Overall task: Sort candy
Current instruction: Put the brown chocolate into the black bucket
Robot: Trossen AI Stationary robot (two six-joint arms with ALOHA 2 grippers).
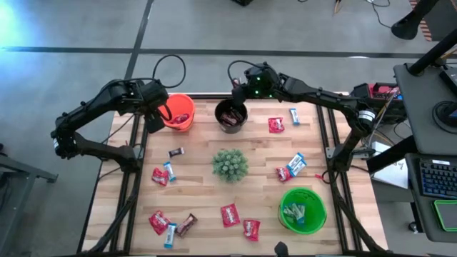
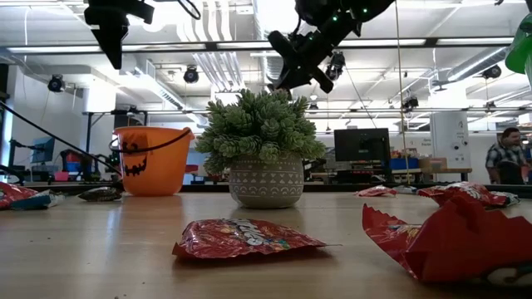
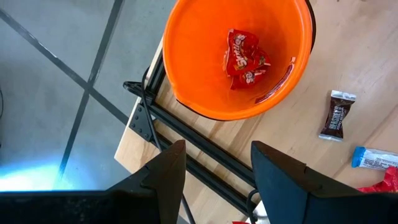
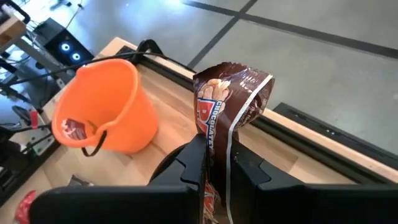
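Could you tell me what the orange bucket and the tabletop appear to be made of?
The orange bucket looks like smooth moulded plastic: uniform colour, soft sheen, thin rim. The tabletop appears to be light wood strips joined side by side, with visible grain, seams and a satin finish; whether solid or veneer cannot be told.

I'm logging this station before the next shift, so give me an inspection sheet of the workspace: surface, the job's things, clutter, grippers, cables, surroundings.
Surface: wooden table, no spills seen.
Job's things: loose candy scattered across the table; red candy in the orange bucket; wrappers in the green bucket; black bucket holds dark wrappers.
Clutter: potted plant at the table's middle.
Grippers: left gripper open and empty, above the table edge beside the orange bucket; right gripper shut on a brown candy, over the black bucket.
Cables: black cable looping from the left arm's wrist near the orange bucket.
Surroundings: keyboard on a desk beside the right arm; person in the room behind.
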